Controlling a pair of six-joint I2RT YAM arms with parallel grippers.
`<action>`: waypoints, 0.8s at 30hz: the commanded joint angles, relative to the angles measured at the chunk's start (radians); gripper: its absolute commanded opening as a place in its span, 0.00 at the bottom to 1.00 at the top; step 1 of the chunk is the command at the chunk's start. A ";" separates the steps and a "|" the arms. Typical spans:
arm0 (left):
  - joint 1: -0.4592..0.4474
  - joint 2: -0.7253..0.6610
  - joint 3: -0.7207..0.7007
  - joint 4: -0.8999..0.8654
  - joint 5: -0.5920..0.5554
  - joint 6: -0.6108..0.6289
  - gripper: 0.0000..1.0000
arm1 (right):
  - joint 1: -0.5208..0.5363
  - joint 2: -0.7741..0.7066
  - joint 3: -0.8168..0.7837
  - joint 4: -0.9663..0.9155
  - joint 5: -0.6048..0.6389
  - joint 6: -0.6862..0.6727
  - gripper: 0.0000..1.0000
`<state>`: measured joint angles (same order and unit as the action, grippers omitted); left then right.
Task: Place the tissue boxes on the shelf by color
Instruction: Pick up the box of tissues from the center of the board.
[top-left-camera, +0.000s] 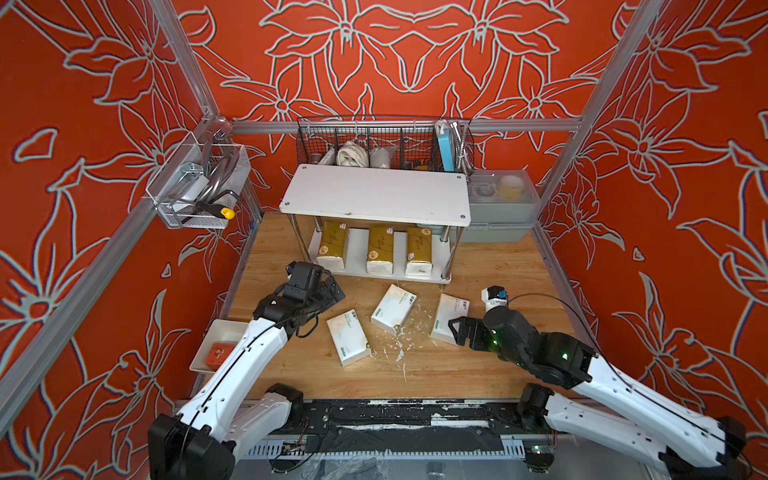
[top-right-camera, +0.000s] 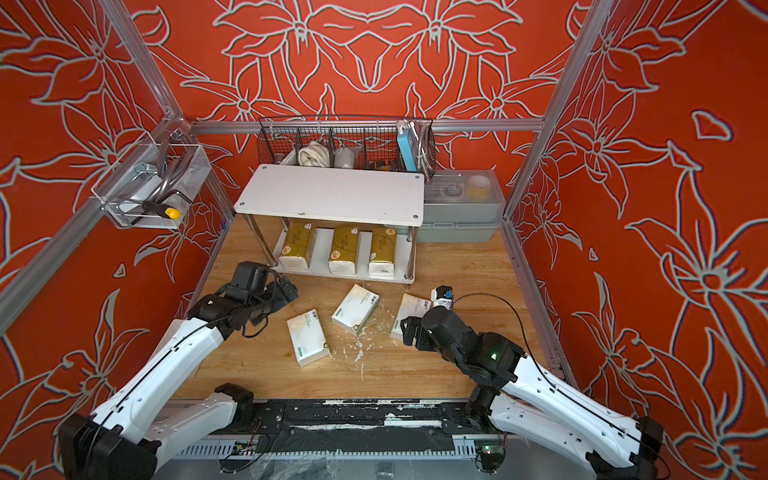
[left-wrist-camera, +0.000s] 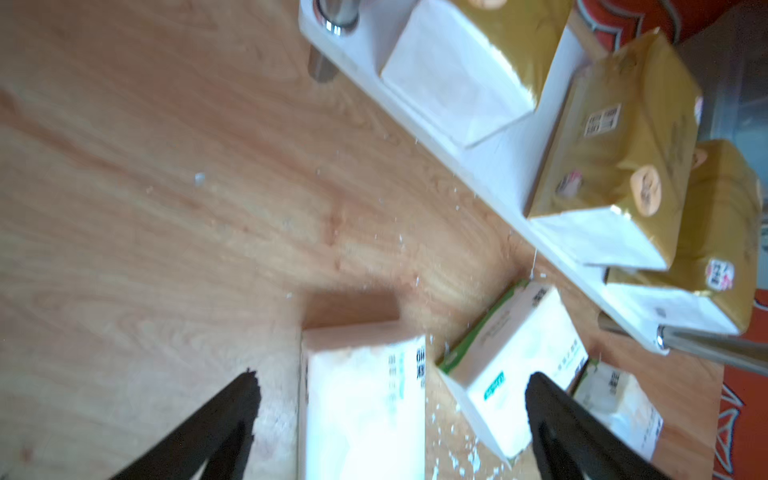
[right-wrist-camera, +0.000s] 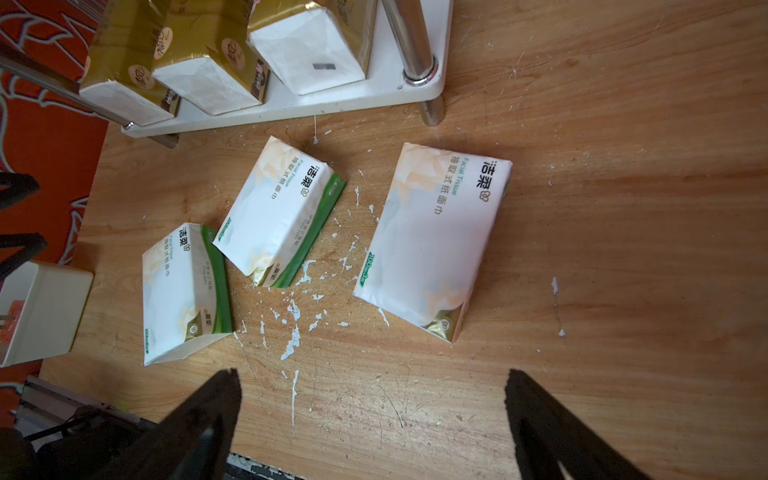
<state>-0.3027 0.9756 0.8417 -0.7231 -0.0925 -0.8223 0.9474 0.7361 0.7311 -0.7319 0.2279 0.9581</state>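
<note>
Three gold tissue boxes (top-left-camera: 332, 248) (top-left-camera: 380, 249) (top-left-camera: 419, 250) stand side by side on the lower board of the shelf (top-left-camera: 374, 193). Three white tissue boxes with green print lie on the wooden table in front of it: left (top-left-camera: 348, 337), middle (top-left-camera: 393, 309), right (top-left-camera: 451, 316). My left gripper (top-left-camera: 332, 291) hovers open just behind the left white box (left-wrist-camera: 361, 407), which shows between its fingers in the left wrist view without touching them. My right gripper (top-left-camera: 459, 332) stands open and empty at the near end of the right white box (right-wrist-camera: 432, 237).
A black wire basket (top-left-camera: 384, 145) hangs behind the shelf and a grey lidded bin (top-left-camera: 498, 208) stands to its right. A white tray (top-left-camera: 208, 332) with an orange block sits under my left arm. White flecks (top-left-camera: 395, 349) litter the table among the white boxes.
</note>
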 joint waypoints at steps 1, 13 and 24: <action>-0.088 -0.051 -0.027 -0.135 -0.006 -0.127 0.99 | -0.004 0.014 -0.009 0.017 -0.037 -0.028 0.99; -0.354 0.071 -0.085 -0.123 -0.096 -0.337 0.99 | -0.005 0.016 0.005 0.019 -0.074 -0.051 0.99; -0.439 0.204 -0.094 -0.070 -0.104 -0.402 0.99 | -0.006 0.008 0.001 0.011 -0.071 -0.048 0.99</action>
<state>-0.7258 1.1618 0.7582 -0.7956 -0.1764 -1.1873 0.9474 0.7559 0.7311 -0.7074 0.1558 0.9222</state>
